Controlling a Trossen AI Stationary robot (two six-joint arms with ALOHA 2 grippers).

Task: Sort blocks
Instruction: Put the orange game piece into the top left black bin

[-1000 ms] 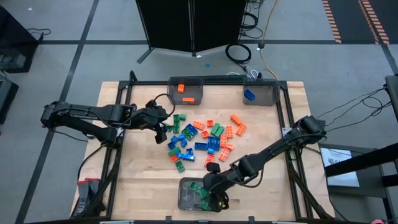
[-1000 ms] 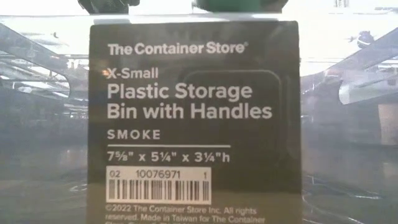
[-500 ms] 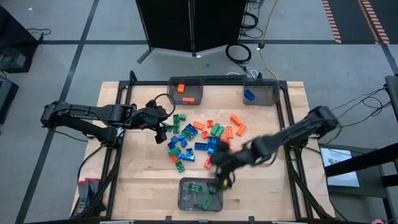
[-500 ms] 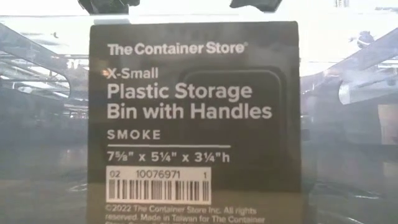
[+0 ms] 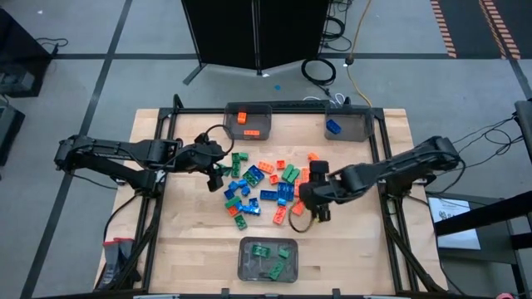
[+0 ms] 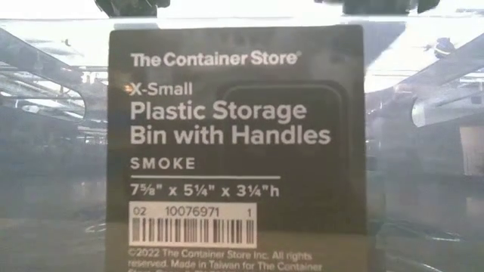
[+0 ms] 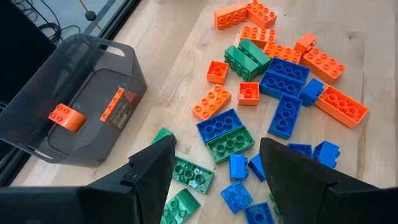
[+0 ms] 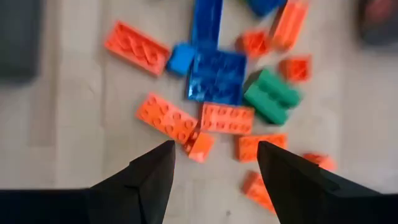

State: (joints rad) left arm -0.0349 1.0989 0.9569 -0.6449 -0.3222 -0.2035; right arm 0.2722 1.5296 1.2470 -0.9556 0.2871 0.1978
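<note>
Spread wide with nothing between them, the right gripper's [image 8: 211,180] two dark fingers [image 8: 149,180] frame orange, blue and green blocks [image 8: 217,84] on the pale wood. In the high view this gripper [image 5: 312,199] hangs over the right edge of the scattered pile at the centre of the frame, its arm stretching off to the right. The left gripper [image 7: 214,168] also has its fingers [image 7: 152,171] parted and empty, above green and blue bricks, and in the high view it [image 5: 214,170] sits at the pile's left edge. Loose blocks [image 5: 270,183] lie across the middle of the wooden table [image 5: 183,232]. Along the upper edge stand an orange-brick bin [image 5: 268,109] and a blue-brick bin [image 5: 359,116]; a green-brick bin [image 5: 243,266] sits at lower centre. The low view is filled by a bin label [image 6: 234,143].
</note>
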